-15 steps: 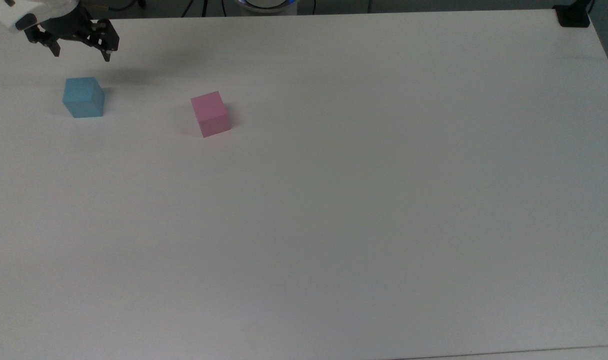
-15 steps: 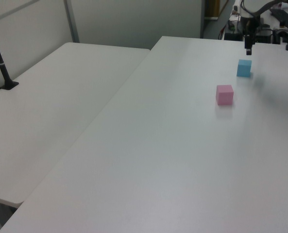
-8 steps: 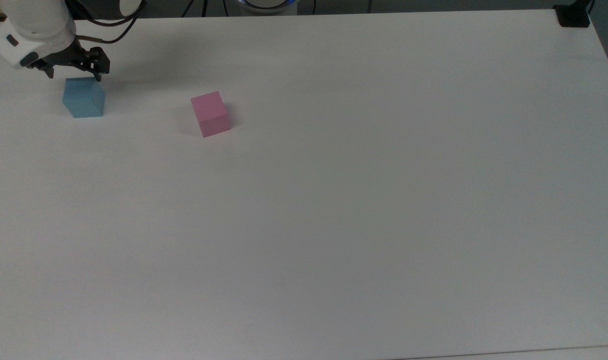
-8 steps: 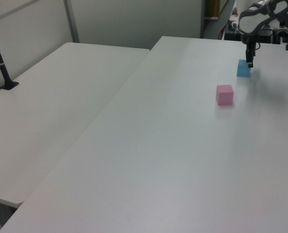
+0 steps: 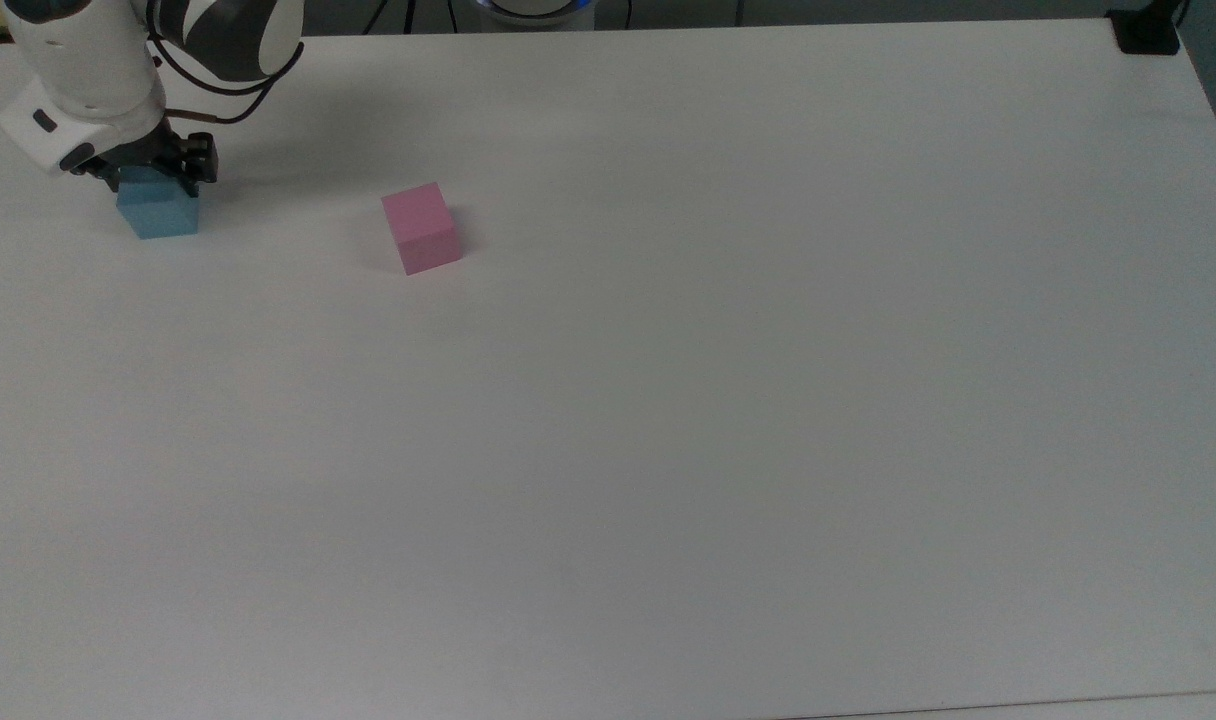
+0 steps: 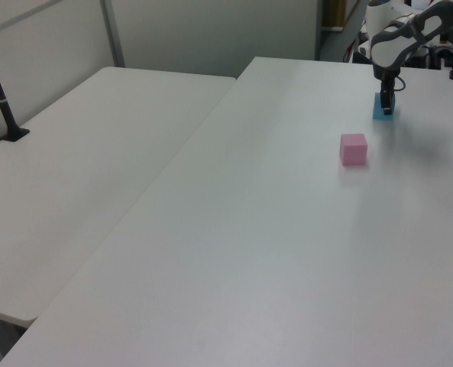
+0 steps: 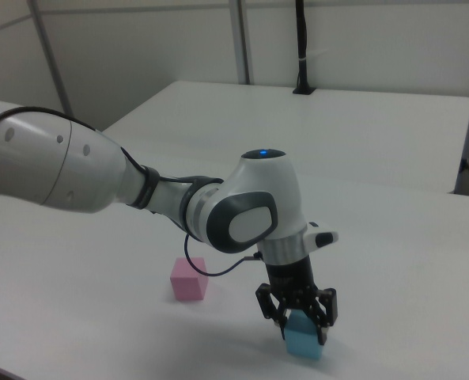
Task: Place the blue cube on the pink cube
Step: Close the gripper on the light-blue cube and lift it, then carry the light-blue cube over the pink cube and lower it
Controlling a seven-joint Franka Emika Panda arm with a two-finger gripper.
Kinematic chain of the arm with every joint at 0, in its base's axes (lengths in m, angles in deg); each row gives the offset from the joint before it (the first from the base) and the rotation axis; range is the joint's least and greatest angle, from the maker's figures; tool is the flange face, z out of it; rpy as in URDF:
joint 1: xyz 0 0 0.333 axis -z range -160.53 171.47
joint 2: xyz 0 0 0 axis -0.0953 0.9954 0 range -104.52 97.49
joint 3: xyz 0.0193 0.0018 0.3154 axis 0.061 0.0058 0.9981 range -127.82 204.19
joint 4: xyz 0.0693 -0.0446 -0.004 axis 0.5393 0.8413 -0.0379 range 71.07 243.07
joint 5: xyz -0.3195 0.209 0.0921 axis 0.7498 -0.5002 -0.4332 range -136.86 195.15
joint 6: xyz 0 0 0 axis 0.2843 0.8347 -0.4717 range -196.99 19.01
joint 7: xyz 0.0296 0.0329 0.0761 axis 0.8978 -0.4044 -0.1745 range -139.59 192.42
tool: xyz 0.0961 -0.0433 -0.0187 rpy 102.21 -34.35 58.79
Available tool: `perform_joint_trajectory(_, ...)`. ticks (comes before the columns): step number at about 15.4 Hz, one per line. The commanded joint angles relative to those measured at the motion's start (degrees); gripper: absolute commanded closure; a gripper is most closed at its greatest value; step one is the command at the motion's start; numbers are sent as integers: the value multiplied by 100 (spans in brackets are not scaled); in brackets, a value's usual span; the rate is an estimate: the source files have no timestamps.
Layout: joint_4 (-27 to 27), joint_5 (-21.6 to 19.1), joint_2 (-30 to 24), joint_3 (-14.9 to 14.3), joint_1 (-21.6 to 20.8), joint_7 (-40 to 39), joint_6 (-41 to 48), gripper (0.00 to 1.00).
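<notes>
The jaws straddle the blue cube (image 7: 304, 342), fingers down both its sides; whether they press it yet I cannot tell. A second ago the gripper (image 7: 297, 310) hung open above the cube; it has since dropped onto it, so lifting looks next. The cube sits near the table's (image 5: 668, 400) far-left corner in the top view. The pink cube (image 5: 421, 227) stands apart, nothing between them.

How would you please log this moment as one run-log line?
phase: grasp approach | claw: lowered around blue cube, closure unclear | blue cube: on table | pink cube: apart, bare | stack: not done
</notes>
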Motion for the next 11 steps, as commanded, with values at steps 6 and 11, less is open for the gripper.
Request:
perform_joint_trajectory(6,-64,-692,-1300,102,-576,70,1284,78)
perform_joint_trajectory(11,-495,-834,-1556,697,-1219,1307,1963,77)
